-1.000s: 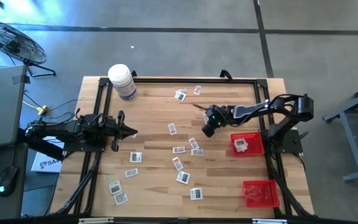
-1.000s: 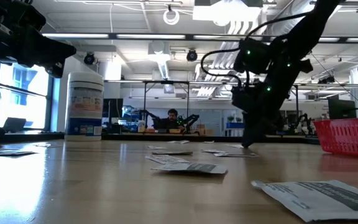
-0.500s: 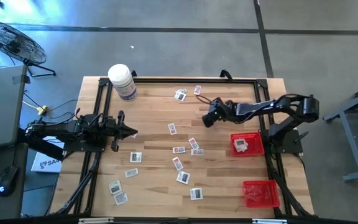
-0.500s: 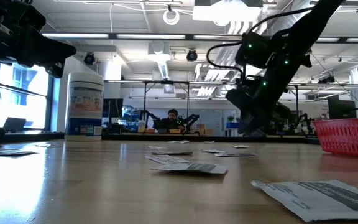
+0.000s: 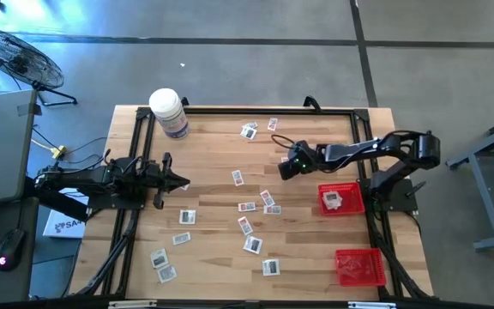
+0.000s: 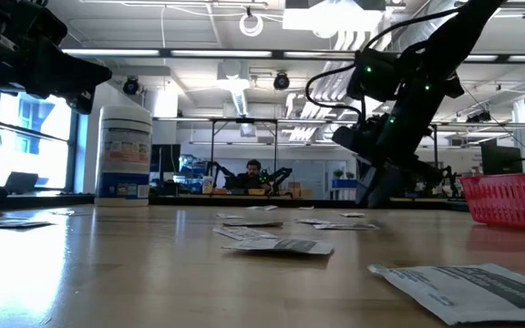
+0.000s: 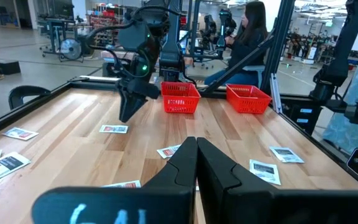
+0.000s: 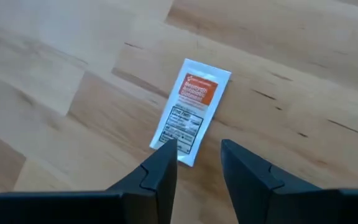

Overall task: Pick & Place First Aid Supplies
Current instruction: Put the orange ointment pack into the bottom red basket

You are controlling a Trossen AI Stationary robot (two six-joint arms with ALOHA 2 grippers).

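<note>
Several small white packets of first aid supplies lie flat on the wooden table, such as one [image 5: 267, 197] near the middle and one [image 5: 186, 216] toward the left. My right gripper [image 5: 282, 171] [image 8: 197, 155] is open, slanting down low over the table. A packet with an orange label [image 8: 191, 112] lies flat just ahead of its fingertips. Whether the fingers touch it, I cannot tell. My left gripper [image 5: 183, 182] [image 7: 196, 152] waits shut at the table's left side, holding nothing.
A red mesh basket [image 5: 351, 190] at the right holds one packet [image 5: 333, 200]; a second red basket [image 5: 358, 264] stands at the near right. A large white bottle [image 5: 169, 112] stands at the far left. A person [image 7: 247, 31] sits beyond the table.
My right gripper has risen from the table, where its fingers pointed straight down, and gone toward the far edge. It has tipped to a slant, then come back a little toward the near edge and lower.
</note>
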